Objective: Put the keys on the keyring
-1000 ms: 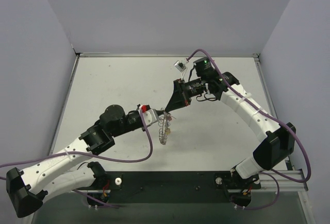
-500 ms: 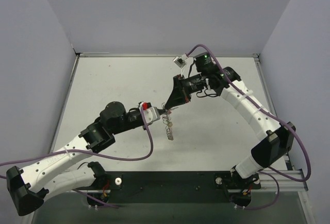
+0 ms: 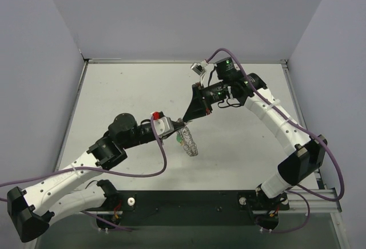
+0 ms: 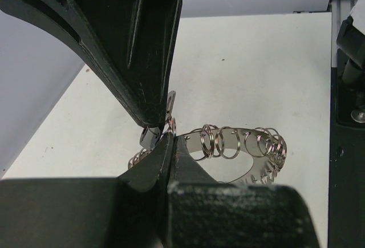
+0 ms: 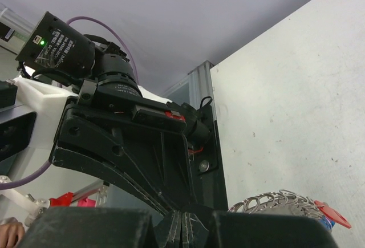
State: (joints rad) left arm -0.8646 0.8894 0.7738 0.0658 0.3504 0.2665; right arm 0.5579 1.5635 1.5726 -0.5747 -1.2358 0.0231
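1. Left wrist view, nearest first: the left fingers (image 4: 149, 171) are pressed together. Their tips pinch the near end of the keyring (image 4: 245, 145) and hold it up off the surface (image 4: 256, 71).
2. Just beyond, at that same end of the keyring, the right fingers (image 4: 137, 60) reach down from above, also pressed together. A small silvery piece (image 4: 151, 136) sits at their tips; I cannot tell whether it is a key blade or one of the keyring's loops.
3. Away from both tips, the keyring curves off as a toothed band hung with many small wire loops.
4. In the right wrist view, the keys (image 5: 333, 214) show at the keyring's far end: a red head with a blue one just under it. From above, a green head (image 3: 179, 139) lies against the keyring's left side.
5. Threading looks to be the step in hand, since both tips meet at one spot on the keyring. The next move likely calls for the left fingers to keep the keyring steady while the right fingers open and let go of their piece.
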